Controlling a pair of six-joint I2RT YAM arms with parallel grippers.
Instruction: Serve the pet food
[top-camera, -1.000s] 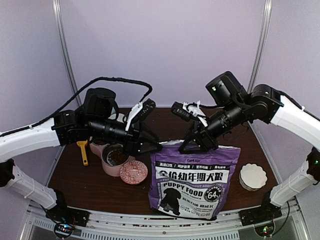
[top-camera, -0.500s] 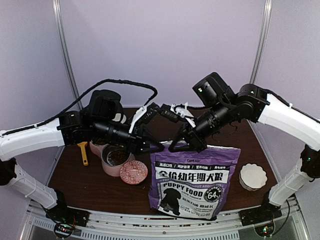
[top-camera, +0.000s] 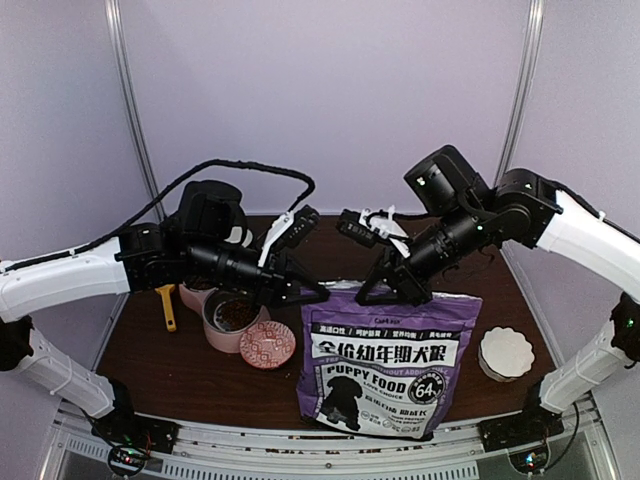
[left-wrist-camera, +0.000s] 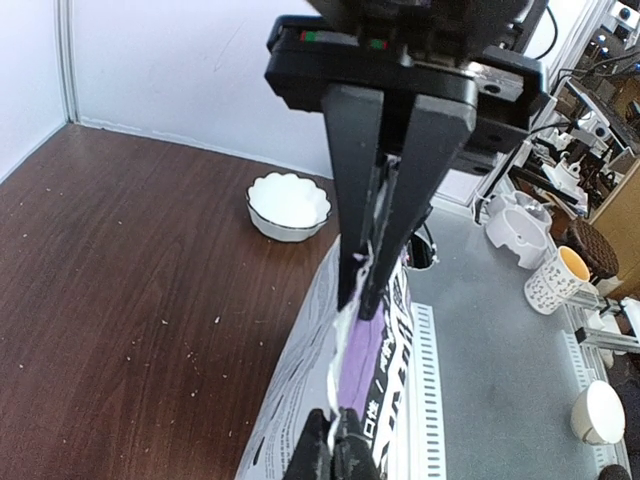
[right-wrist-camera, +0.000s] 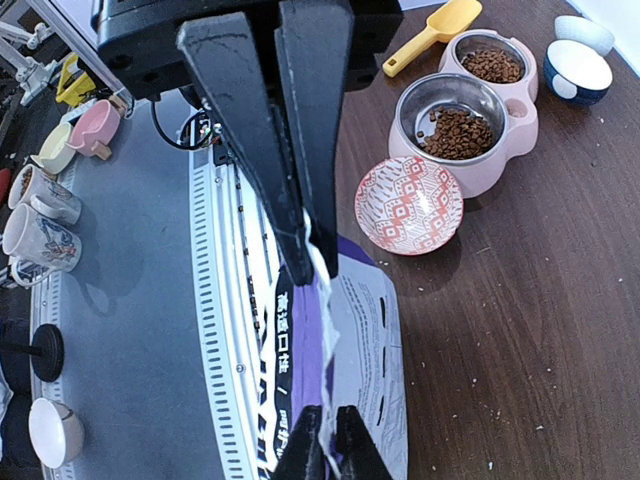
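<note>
The purple pet food bag (top-camera: 385, 360) stands upright at the front middle of the table, label toward the camera. My left gripper (top-camera: 318, 293) is shut on the left end of its torn white top edge (left-wrist-camera: 352, 325); in the left wrist view my own fingertips (left-wrist-camera: 322, 452) pinch that strip. My right gripper (top-camera: 375, 297) is shut on the same edge a little further right, with the strip between its fingertips (right-wrist-camera: 350, 450). The two grippers face each other a short span apart. Brown kibble (right-wrist-camera: 458, 132) lies in both steel bowls of the pink feeder (top-camera: 216, 337).
A yellow scoop (top-camera: 165, 305) lies left of the feeder. A red patterned bowl (top-camera: 268, 345) sits between feeder and bag. A white scalloped bowl (top-camera: 505, 353) stands right of the bag. A blue bowl (right-wrist-camera: 577, 68) stands behind the feeder. The table's front rail (top-camera: 300, 440) runs just below the bag.
Both grippers have closed on the bag's top edge. The left gripper barely moved; the right arm swung left, then back a little to the right.
</note>
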